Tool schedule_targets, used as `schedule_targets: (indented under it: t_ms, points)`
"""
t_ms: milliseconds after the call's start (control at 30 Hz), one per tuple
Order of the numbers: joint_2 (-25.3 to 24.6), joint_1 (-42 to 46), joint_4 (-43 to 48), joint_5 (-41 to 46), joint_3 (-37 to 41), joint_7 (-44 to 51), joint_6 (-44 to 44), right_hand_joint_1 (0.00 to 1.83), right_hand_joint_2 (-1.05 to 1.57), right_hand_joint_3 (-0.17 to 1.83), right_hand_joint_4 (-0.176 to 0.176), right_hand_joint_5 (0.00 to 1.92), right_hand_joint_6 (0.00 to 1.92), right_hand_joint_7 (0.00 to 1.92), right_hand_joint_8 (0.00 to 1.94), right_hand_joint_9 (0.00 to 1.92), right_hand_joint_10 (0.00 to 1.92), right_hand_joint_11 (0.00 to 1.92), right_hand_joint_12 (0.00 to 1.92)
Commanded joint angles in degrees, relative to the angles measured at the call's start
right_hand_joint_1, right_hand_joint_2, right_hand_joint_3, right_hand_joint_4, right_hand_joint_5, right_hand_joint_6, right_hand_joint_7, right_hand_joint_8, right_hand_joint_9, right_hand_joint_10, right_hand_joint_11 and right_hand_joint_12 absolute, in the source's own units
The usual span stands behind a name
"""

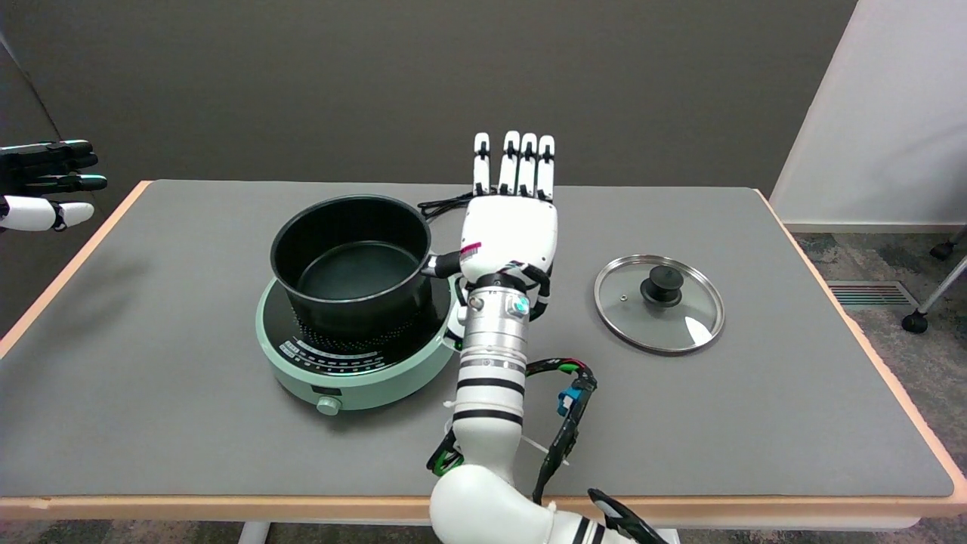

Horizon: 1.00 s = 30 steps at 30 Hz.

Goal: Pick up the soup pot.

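Observation:
The black soup pot (351, 261) stands empty and lidless on a mint-green induction cooker (355, 351) left of the table's middle. Its short black handle (444, 264) points right and runs under my right hand (510, 227). That hand hovers flat just right of the pot, back of the hand up, fingers stretched straight toward the far edge. It holds nothing; the handle's end is hidden beneath it.
A glass lid (659, 304) with a black knob lies on the table right of the hand. The cooker's black cord (446, 202) trails behind the pot. The idle left hand (45, 185) hangs at the upper left, off the table's corner.

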<state>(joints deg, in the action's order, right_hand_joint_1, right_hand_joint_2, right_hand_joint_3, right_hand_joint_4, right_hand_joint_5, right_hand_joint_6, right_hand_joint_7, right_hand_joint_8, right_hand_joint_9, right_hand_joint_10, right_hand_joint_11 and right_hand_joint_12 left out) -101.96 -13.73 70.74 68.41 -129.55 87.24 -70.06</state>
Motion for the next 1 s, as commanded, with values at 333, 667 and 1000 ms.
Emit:
schedule_targets:
  t_ms: [333, 667, 1000]
  points:
    - [-0.1, -4.0, -2.4, 12.3, 0.5, 2.2, 6.6, 1.23, -1.05, 1.41, 0.142, 0.0, 0.0, 0.0, 0.0, 0.0, 0.0, 0.0, 0.0]
    - [0.3, -3.2, -0.9, 12.2, 0.2, 4.8, 6.2, 1.24, -1.02, 1.21, 0.176, 0.0, 0.0, 0.0, 0.0, 0.0, 0.0, 0.0, 0.0]
    - [-0.5, -1.5, -1.4, 12.3, -0.4, 5.8, 3.3, 1.22, -0.99, 1.1, 0.176, 0.0, 0.0, 0.0, 0.0, 0.0, 0.0, 0.0, 0.0]
